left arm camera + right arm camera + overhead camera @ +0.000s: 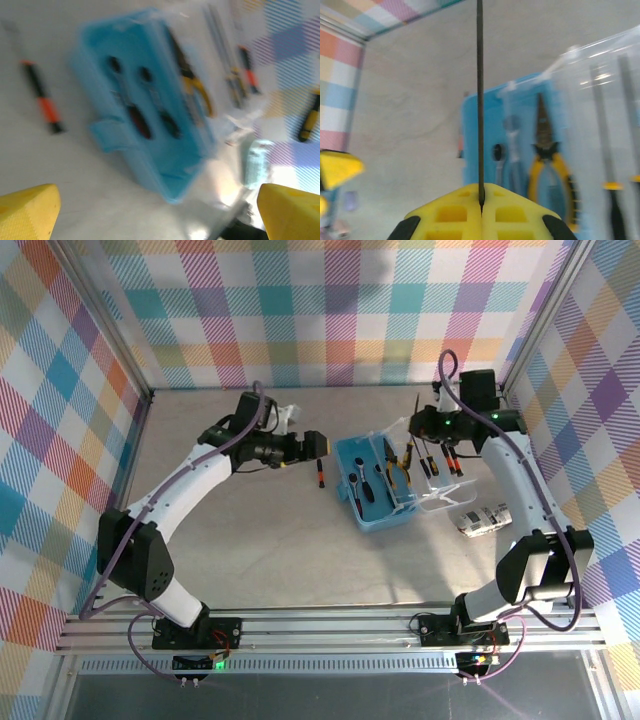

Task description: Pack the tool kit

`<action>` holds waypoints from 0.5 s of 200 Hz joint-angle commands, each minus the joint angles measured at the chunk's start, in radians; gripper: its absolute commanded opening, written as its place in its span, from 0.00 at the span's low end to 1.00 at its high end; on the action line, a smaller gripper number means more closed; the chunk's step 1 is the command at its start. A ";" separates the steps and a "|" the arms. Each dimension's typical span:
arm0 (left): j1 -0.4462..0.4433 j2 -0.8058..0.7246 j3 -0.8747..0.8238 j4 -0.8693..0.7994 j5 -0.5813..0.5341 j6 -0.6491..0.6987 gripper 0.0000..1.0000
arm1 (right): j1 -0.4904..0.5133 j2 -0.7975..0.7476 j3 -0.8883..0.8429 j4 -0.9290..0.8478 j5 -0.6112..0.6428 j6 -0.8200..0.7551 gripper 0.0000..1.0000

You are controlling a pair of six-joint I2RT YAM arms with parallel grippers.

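Yellow fingertips of the right gripper [481,202] are pressed together at the bottom of the right wrist view, and they clamp a thin dark shaft [480,100] that rises straight up from between them. Its yellow and black handle sticks out below the fingers. Beyond the shaft lies the tool kit case [470,145], light blue and open. Inside it is a small ratchet wrench [498,155], and next to that are pliers [547,170] with yellow and black handles. The clear lid [600,65] is folded out to the right side, and some long screwdrivers [607,150] rest on it, blurred.

The left gripper [157,215] has its two yellow fingers [25,212] far apart, one at each lower corner of the left wrist view, and it holds nothing. It hangs above the table [250,550], just left of the case. On the table below it, apart from the case, lies a single screwdriver [42,97] with an orange and black handle.

From the top camera, the case [385,523] sits near the middle of the table, a little toward the right edge. Its lid touches the table on the right-hand side. A printed paper packet [485,518] lies close to the right edge, beside the lid.
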 commanded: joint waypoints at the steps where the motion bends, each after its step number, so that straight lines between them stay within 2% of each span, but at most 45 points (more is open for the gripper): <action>1: 0.005 0.030 0.053 -0.211 -0.305 0.096 1.00 | 0.010 0.035 0.060 -0.153 0.148 -0.217 0.00; 19: 0.008 0.071 0.057 -0.244 -0.396 0.103 1.00 | 0.004 0.079 0.070 -0.175 0.264 -0.276 0.00; 58: 0.007 0.135 0.049 -0.215 -0.386 0.090 1.00 | 0.003 0.159 0.106 -0.186 0.423 -0.376 0.00; 78: 0.007 0.168 0.053 -0.199 -0.372 0.082 1.00 | 0.003 0.198 0.137 -0.189 0.444 -0.403 0.00; 100: 0.000 0.206 0.062 -0.183 -0.346 0.081 1.00 | 0.003 0.227 0.145 -0.169 0.393 -0.412 0.00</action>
